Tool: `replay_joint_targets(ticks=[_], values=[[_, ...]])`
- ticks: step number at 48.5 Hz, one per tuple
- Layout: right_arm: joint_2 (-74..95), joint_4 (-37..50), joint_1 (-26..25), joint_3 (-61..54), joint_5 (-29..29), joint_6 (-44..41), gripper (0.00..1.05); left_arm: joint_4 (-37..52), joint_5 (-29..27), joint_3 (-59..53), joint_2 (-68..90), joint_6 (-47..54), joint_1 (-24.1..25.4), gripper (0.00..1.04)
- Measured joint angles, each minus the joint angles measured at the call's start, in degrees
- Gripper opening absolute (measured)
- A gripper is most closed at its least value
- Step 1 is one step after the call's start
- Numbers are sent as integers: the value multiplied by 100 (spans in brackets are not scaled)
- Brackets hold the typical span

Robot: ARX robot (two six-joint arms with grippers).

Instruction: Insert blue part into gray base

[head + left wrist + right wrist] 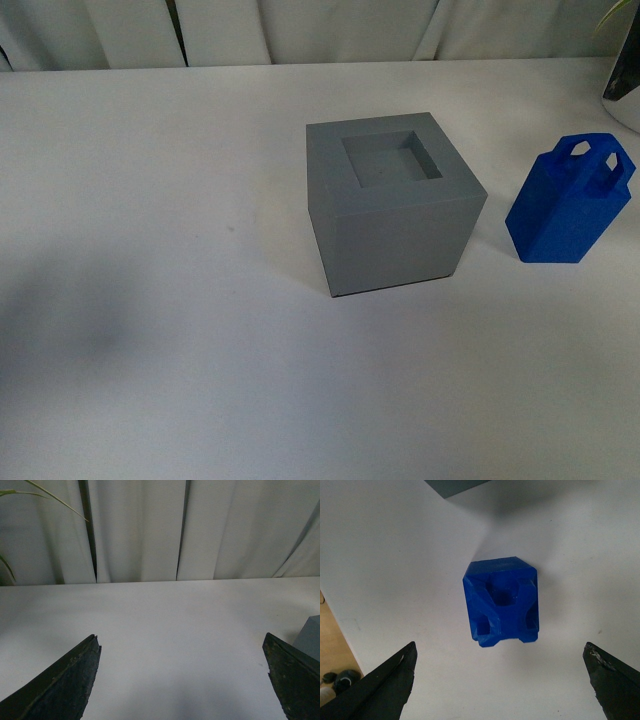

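**Blue part beneath the spread right jaws, apart from the base**

The right jaws were wide apart and gripped nothing. The blue part stood upright on the white surface directly below them, about midway between the two tips. Its crossed loops faced up toward them, and neither tip touched it. The gray base sat on the same surface near the part but not touching it, outside the span of the right jaws; only one corner of it showed from that wrist. Its square recess faced upward.

The left jaws were also wide apart and held nothing, with only bare surface between them. A bit of the base showed just past one of their tips. Straight ahead of the left jaws, at the far edge of the surface, hung a pale curtain, and a few thin green leaves reached in at one side.
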Motion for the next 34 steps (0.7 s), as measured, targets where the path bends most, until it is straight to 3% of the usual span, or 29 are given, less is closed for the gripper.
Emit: replay_joint_targets(ticks=[7, 34], values=[[245, 48, 118, -4, 229, -72, 97, 0, 0, 0, 0, 0, 0, 99], [651, 501, 188, -131, 258, -103, 95, 0, 0, 0, 0, -2, 0, 99]])
